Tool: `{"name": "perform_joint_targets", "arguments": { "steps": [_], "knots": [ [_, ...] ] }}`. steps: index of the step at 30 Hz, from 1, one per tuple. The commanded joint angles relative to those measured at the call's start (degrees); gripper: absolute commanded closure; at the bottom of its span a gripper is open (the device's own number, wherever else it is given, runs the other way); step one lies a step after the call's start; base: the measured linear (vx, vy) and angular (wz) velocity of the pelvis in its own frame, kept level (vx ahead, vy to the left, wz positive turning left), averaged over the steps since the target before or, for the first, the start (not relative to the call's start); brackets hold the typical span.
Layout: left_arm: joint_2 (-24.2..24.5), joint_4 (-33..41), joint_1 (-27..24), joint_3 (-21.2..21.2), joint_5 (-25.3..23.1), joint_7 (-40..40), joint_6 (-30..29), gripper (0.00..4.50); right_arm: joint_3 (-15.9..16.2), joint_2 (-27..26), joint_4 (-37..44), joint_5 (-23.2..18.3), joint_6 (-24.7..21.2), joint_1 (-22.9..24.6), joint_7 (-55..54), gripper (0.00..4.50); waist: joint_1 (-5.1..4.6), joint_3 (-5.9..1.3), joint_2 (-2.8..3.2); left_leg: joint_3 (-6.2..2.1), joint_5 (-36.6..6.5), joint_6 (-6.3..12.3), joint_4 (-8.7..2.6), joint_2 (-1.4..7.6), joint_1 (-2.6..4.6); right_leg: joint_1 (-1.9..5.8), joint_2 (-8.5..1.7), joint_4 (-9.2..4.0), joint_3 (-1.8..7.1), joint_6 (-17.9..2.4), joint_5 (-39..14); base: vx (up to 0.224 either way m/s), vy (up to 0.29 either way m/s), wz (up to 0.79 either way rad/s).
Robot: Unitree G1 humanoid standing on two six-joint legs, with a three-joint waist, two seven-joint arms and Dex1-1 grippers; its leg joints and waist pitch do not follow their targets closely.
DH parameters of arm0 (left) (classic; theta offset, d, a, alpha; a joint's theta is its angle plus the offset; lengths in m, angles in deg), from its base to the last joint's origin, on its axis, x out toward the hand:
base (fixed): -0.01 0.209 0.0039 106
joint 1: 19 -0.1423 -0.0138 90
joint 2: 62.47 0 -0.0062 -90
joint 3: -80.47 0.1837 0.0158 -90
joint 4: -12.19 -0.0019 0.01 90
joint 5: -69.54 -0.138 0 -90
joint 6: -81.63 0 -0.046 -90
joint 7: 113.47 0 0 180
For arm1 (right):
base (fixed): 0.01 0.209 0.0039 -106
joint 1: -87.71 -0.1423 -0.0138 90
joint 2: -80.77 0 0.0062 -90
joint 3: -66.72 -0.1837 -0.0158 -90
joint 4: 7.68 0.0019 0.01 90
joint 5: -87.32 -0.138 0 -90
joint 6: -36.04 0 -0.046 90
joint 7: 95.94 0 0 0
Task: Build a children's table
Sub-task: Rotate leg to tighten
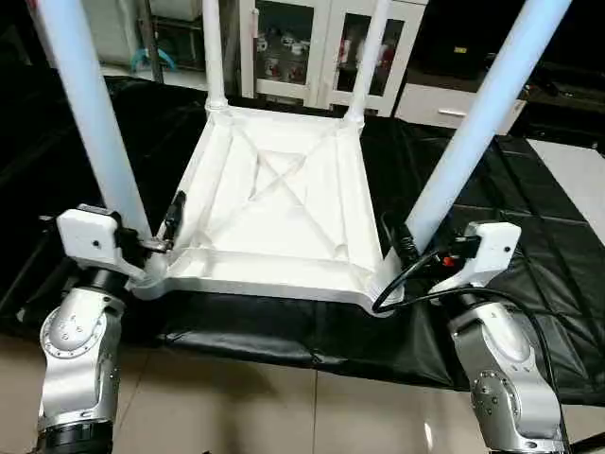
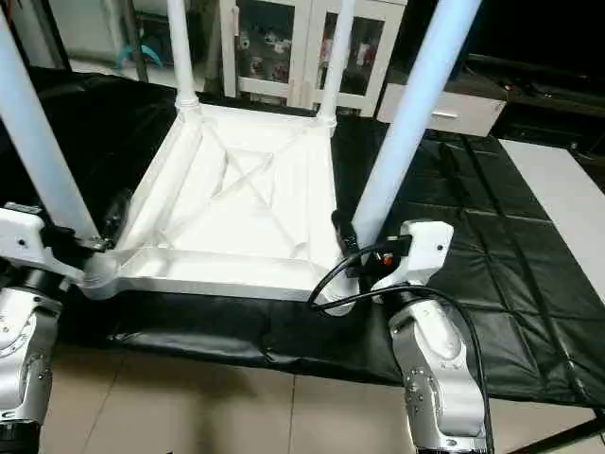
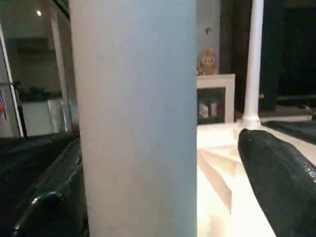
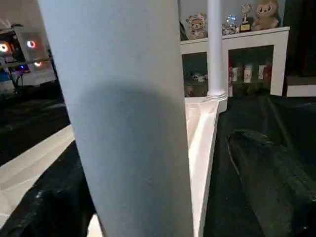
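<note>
Four legs stand upright in the corner sockets of the table top, which lies upside down, ribbed underside up, on a black quilted mat over a pale floor. The two far legs rise near a white glass-door cabinet; the near-left leg and the near-right leg lean slightly outward toward the camera.

Gripper state:
- The left gripper is at the foot of the near-left leg. In the left wrist view the leg stands between its two black fingers, which are spread to either side of it; whether they press on it cannot be told.
- The right gripper is at the foot of the near-right leg. In the right wrist view the fingers are likewise spread, with the leg between them; contact cannot be told here either.

Step in hand: judged from this layout, all four legs are fitted and the work is at the stage of gripping the two near legs to move the table. Assembly appears close to complete.

Next move: it would call for closing both grippers on the near legs, then lifting or turning the table by them. Turning the table onto its legs remains.

Markings: no brand, label or readable writing can be made out on the table, the mat or the arms. Small items in the cabinet are too small to read.
</note>
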Motion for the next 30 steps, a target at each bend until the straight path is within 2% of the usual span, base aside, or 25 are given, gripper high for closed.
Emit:
{"name": "perform_joint_targets", "arguments": {
  "steps": [1,4,5,6,8,9,10,11,12,13,14,16,17,20,26,27,28,30],
  "knots": [
    [-0.4,-1.1,1.7,1.8,-1.1,-0.7,-2.1,0.36,-2.8,0.2,0.2,-1.3,-1.2,-0.1,-1.2,0.74,-0.24,-2.67,1.45,0.26,-22.4,-1.63,-5.23,0.43,0.78,1.48,-0.62,-3.24,1.01,-6.5,-16.0,0.0,0.0,0.0],
    [-0.5,-1.1,2.2,2.5,-1.1,-1.1,-2.5,0.78,-3.5,0.0,0.4,-1.9,-2.0,-0.2,-1.8,1.07,-0.18,-2.54,1.57,0.25,-23.0,-1.75,-5.3,0.42,0.82,1.4,-0.61,-3.4,1.09,-6.2,-17.5,0.0,0.0,0.0],
    [-0.7,-1.0,2.5,2.9,-1.1,-1.4,-2.7,0.82,-4.0,0.0,0.5,-2.3,-2.7,-0.3,-2.2,1.11,-0.19,-2.49,1.29,0.32,-23.5,-1.83,-5.25,0.41,0.92,1.2,-0.56,-3.6,1.09,-5.9,-18.4,0.0,0.0,0.0],
    [-1.1,-0.9,2.9,3.5,-0.8,-1.3,-3.0,0.86,-4.5,0.1,0.5,-2.3,-3.2,-0.4,-3.0,1.29,-0.03,-2.52,1.27,0.3,-23.7,-1.86,-5.22,0.42,1.07,1.06,-0.58,-3.68,1.18,-5.5,-19.6,0.0,0.0,0.0],
    [-1.4,-0.8,3.2,4.1,-0.9,-1.3,-3.2,0.86,-5.0,0.1,0.5,-2.6,-3.8,-0.6,-4.0,1.29,-0.07,-2.48,1.18,0.29,-23.6,-2.0,-5.24,0.38,0.92,1.07,-0.56,-3.7,1.22,-5.2,-19.9,0.0,0.0,0.0],
    [-2.2,-0.8,3.7,5.3,-0.9,-1.0,-3.4,0.97,-6.4,0.4,0.3,-2.2,-4.5,-0.9,-6.6,1.42,-0.21,-2.47,0.47,0.36,-23.3,-1.93,-5.21,0.34,0.71,1.1,-0.49,-3.79,1.29,-4.6,-20.7,0.0,0.0,0.0],
    [-2.5,-0.8,3.9,5.7,-1.0,-1.0,-3.4,1.12,-6.8,0.5,0.2,-1.9,-4.6,-1.1,-7.4,1.52,0.09,-2.56,0.78,0.34,-22.7,-2.09,-5.18,0.3,0.89,0.99,-0.52,-3.71,1.44,-4.2,-21.0,0.0,0.0,0.0],
    [-2.8,-0.8,4.1,6.0,-0.9,-0.9,-3.5,1.23,-7.4,0.6,0.1,-1.7,-4.7,-1.2,-8.3,1.65,0.04,-2.53,0.78,0.42,-22.6,-2.07,-5.11,0.29,0.91,0.82,-0.45,-3.77,1.52,-4.0,-20.9,0.0,0.0,0.0],
    [-2.8,-0.8,4.1,6.0,-0.9,-0.9,-3.5,1.24,-7.4,0.6,0.1,-1.7,-4.7,-1.2,-8.3,1.7,0.08,-2.56,0.51,0.46,-22.4,-1.94,-5.06,0.25,0.85,0.85,-0.39,-3.69,1.56,-3.7,-21.0,0.0,0.0,0.0],
    [-3.0,-0.8,4.2,6.3,-0.8,-1.0,-3.7,1.3,-7.8,0.7,0.0,-1.7,-4.8,-1.2,-8.8,1.82,0.07,-2.61,0.56,0.44,-21.8,-1.94,-5.08,0.25,0.7,0.93,-0.42,-3.68,1.6,-3.4,-20.5,0.0,0.0,0.0],
    [-3.5,-0.7,4.4,6.7,-0.7,-1.3,-3.9,1.44,-8.8,1.2,-0.4,-0.1,-5.5,-1.3,-11.3,1.94,-0.01,-2.64,0.2,0.42,-21.0,-2.0,-5.13,0.23,0.47,1.15,-0.38,-3.57,1.54,-3.2,-20.0,0.0,0.0,0.0],
    [-3.9,-0.7,4.6,7.0,-0.6,-1.5,-4.0,1.59,-9.6,1.5,-0.6,0.9,-5.6,-1.4,-12.9,1.94,0.09,-2.7,0.3,0.52,-20.7,-2.16,-4.99,0.22,0.67,0.97,-0.37,-3.59,1.58,-3.1,-19.5,0.0,0.0,0.0],
    [-4.3,-0.8,4.7,7.4,-0.7,-1.5,-4.1,1.67,-10.1,2.1,-0.4,2.0,-6.0,-1.3,-14.0,2.14,0.15,-2.7,0.04,0.59,-19.6,-2.15,-4.92,0.22,0.61,1.01,-0.33,-3.47,1.6,-3.0,-18.5,0.0,0.0,0.0],
    [-4.7,-0.8,4.7,8.1,-0.5,-1.4,-4.3,1.9,-11.1,2.3,0.2,2.6,-6.4,-1.3,-15.7,2.4,0.32,-2.91,-0.15,0.67,-17.3,-1.84,-4.76,0.18,0.42,1.32,-0.34,-3.14,1.63,-2.9,-15.8,0.0,0.0,0.0],
    [-6.2,-0.8,5.3,10.6,-0.6,-0.9,-4.4,2.41,-12.9,3.5,3.2,6.7,-5.6,-0.7,-20.6,2.68,0.66,-3.1,0.06,0.92,-12.3,-1.51,-4.38,0.1,0.47,1.64,-0.14,-2.5,1.65,-3.6,-9.3,0.0,0.0,0.0],
    [-6.6,-1.0,5.6,11.2,-0.6,-0.7,-4.4,2.48,-13.2,3.6,3.8,7.2,-5.5,-0.5,-21.4,2.7,0.7,-3.19,-0.07,0.99,-11.3,-1.31,-4.24,0.09,0.48,1.73,-0.1,-2.34,1.64,-3.8,-7.9,0.0,0.0,0.0],
    [-7.3,-1.3,6.0,12.3,-0.5,-0.2,-4.5,2.53,-13.5,4.0,5.1,8.9,-5.3,0.1,-23.0,2.72,0.9,-3.19,-0.03,1.09,-10.5,-1.0,-4.11,0.11,0.64,1.65,-0.02,-2.29,1.66,-4.0,-6.5,0.0,0.0,0.0],
    [-7.6,-1.5,6.4,12.8,-0.6,-0.1,-4.5,2.53,-14.0,4.3,5.8,10.0,-5.0,0.5,-24.0,2.72,0.95,-3.21,-0.11,1.11,-9.5,-0.8,-4.06,0.07,0.49,1.87,-0.02,-2.14,1.66,-4.1,-5.4,0.0,0.0,0.0]
  ]
}}
